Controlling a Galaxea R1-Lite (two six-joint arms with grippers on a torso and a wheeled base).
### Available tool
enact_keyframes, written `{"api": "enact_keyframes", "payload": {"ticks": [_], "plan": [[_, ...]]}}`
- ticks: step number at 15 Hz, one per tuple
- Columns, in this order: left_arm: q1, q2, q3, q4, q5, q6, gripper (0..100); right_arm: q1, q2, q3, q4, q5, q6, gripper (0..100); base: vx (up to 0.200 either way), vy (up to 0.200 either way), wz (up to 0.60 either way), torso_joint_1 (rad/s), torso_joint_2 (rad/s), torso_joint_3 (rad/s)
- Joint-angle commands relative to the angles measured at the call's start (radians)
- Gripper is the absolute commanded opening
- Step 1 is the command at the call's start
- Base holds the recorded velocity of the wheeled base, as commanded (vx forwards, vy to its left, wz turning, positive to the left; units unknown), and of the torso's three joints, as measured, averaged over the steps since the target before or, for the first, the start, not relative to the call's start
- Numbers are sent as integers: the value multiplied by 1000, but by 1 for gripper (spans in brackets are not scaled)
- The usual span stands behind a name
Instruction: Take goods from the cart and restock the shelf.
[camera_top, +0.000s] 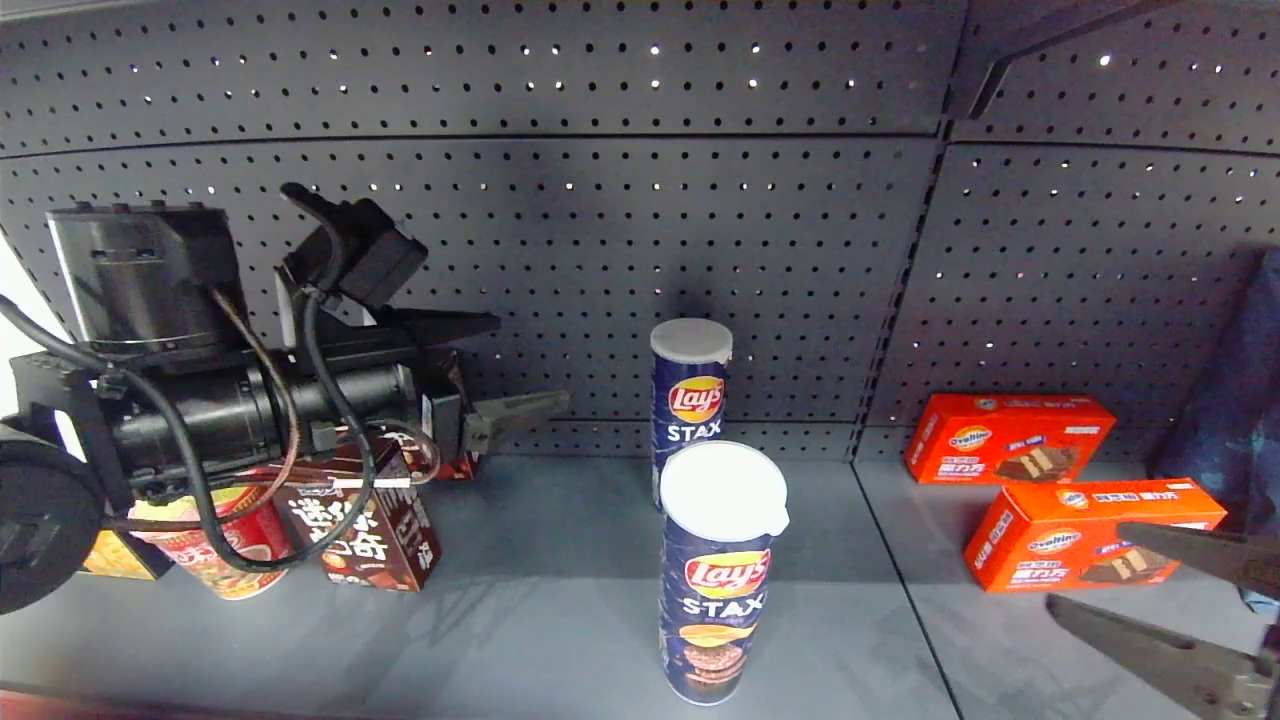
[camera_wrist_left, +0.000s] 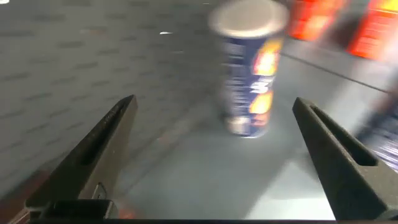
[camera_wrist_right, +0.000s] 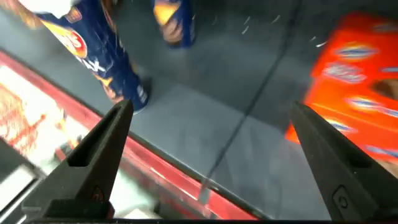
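fingers spread and empty on both arms; two chip cans upright mid-shelf

left fingers (camera_top: 520, 408) hang released over the shelf (camera_top: 560, 610), pointing across at the rear can (camera_top: 690, 395), which stands near their tips at about their height. right fingers (camera_top: 1190, 552) are likewise parted and hold nothing, low beside the nearer orange box (camera_top: 1085, 530) and well apart from the front can (camera_top: 722, 575). both cans have their long axis vertical, one directly behind the other, so the front can hides the rear can's base. neither looks to need a grasp; the next item likely has to come from the cart, and the right arm, nearer the shelf's front edge, seems freer to pull back. the left arm covers much of the red cup (camera_top: 215, 560) and the brown box (camera_top: 375, 530). the left wrist view is smeared, so i cannot tell which can sits between its fingers.
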Motion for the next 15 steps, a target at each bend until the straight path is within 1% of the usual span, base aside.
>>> {"api": "enact_keyframes", "payload": {"ticks": [1, 2, 3, 4, 5, 6, 7, 8, 10, 11, 15], "plan": [[-2, -76, 26, 4, 95, -8, 100, 129, 194, 5, -25, -76, 40, 100, 0, 0, 0, 0, 0, 0], [-5, -100, 57, 6, 150, -8, 100, 169, 217, 20, -33, -98, 66, 100, 0, 0, 0, 0, 0, 0], [-3, -119, 85, 6, 170, -8, 100, 195, 247, 23, -33, -124, 81, 100, 0, 0, 0, 0, 0, 0], [-3, -130, 98, 3, 170, -8, 100, 201, 267, 23, -33, -142, 84, 100, 0, 0, 0, 0, 0, 0], [1, -150, 134, -2, 175, -9, 100, 202, 314, 6, -41, -178, 89, 100, 0, 0, 0, 0, 0, 0], [3, -169, 161, -2, 176, -11, 100, 201, 372, -14, -76, -187, 95, 100, 0, 0, 0, 0, 0, 0], [18, -176, 178, -2, 175, -11, 100, 202, 415, -24, -110, -211, 104, 100, 0, 0, 0, 0, 0, 0], [41, -176, 184, -2, 172, -8, 100, 204, 457, -41, -131, -231, 106, 100, 0, 0, 0, 0, 0, 0], [46, -176, 184, -3, 172, -9, 100, 202, 513, -81, -133, -237, 106, 100, 0, 0, 0, 0, 0, 0], [47, -176, 181, -3, 172, -8, 100, 202, 563, -123, -133, -244, 106, 100, 0, 0, 0, 0, 0, 0], [47, -173, 181, -3, 172, -8, 100, 202, 632, -173, -136, -250, 104, 100, 0, 0, 0, 0, 0, 0]]}}
